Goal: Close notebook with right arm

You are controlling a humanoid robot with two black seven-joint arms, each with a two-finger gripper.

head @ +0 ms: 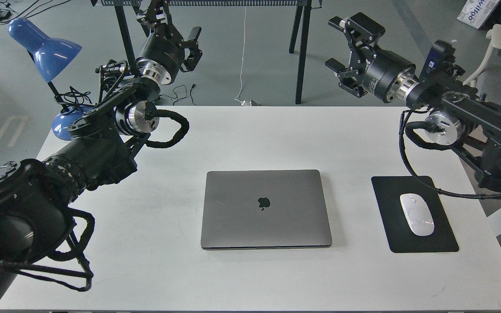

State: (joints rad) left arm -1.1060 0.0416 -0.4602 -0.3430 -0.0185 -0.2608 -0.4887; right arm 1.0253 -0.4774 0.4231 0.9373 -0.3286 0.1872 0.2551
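Observation:
The notebook point(266, 209) lies shut and flat on the middle of the white table point(276, 134), its space-grey lid with the dark apple logo facing up. My right arm point(450, 108) with the blue module is raised at the back right, well clear of the notebook. Its gripper point(332, 43) hangs in the air beyond the table's far edge, fingers spread and empty. My left arm comes in from the left, and its gripper point(195, 45) is held high over the back left, open and empty.
A black mousepad point(389, 217) with a white mouse point(416, 214) lies right of the notebook. A blue desk lamp point(44, 48) stands at the table's back left corner. Black table legs point(302, 52) stand behind the table, and a chair point(489, 65) is at the far right.

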